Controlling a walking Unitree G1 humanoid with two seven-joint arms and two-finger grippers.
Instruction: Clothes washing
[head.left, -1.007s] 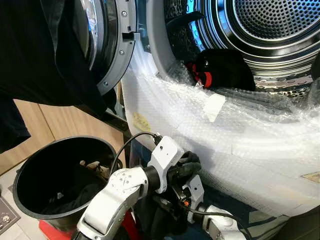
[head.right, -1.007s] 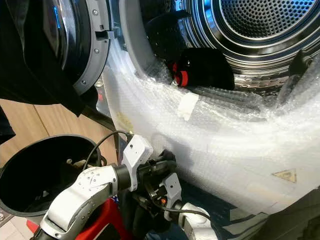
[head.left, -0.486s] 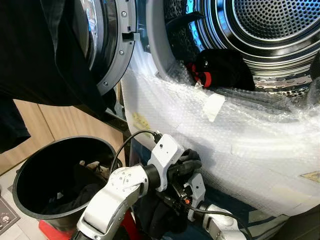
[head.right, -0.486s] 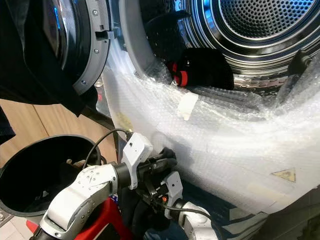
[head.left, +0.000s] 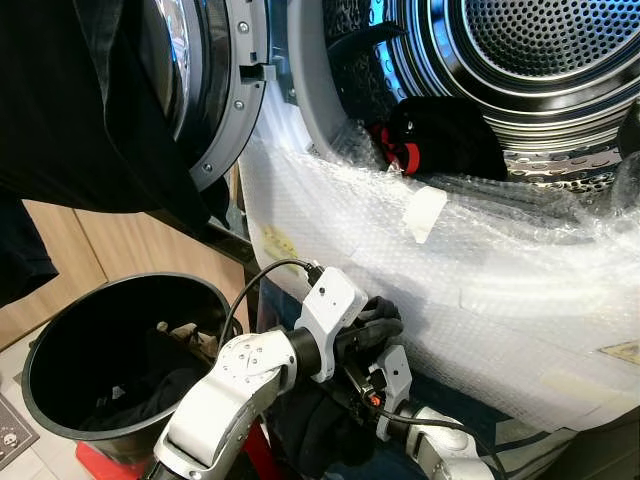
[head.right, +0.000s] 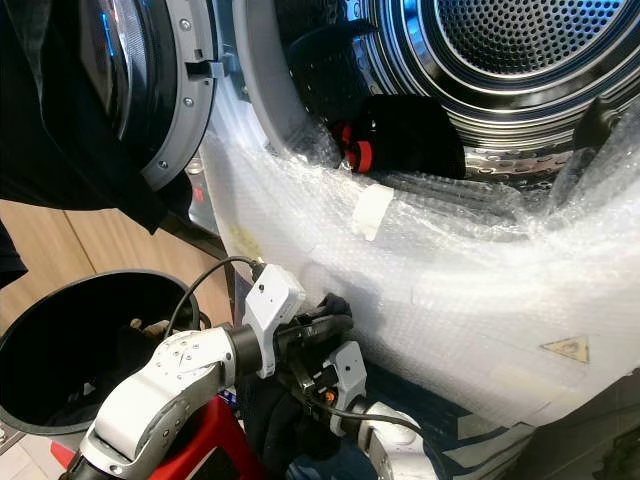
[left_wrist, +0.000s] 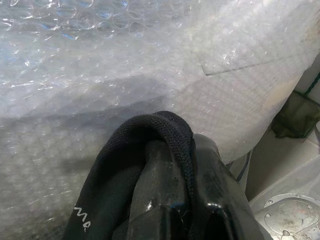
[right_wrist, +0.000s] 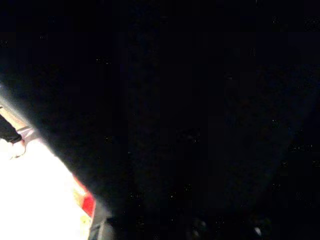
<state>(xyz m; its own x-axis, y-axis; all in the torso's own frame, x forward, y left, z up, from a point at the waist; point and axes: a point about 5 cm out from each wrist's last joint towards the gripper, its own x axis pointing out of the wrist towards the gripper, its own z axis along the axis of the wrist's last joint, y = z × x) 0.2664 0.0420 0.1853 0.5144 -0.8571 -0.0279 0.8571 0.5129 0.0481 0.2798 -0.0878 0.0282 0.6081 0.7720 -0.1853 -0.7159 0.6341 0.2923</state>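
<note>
Bubble-wrapped washer front (head.left: 480, 270) ahead, door (head.left: 215, 90) swung open to left, drum mouth (head.left: 520, 80) up and right of both arms. Left gripper (head.left: 375, 318) low against wrap, fingers (left_wrist: 170, 200) pinching black garment (head.left: 320, 430), which hangs below and loops over fingertips. Left forearm angled up-right toward drum; lift needed to clear lip. Right gripper (head.left: 385, 385) just beneath left, probably buried in same cloth; finger state unclear. Black bucket (head.left: 60, 330) at left holds more clothes. One dark item (head.left: 440, 135) already inside drum.

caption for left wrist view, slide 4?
Left gripper clamped on black garment, facing the bubble-wrapped washer front.
</note>
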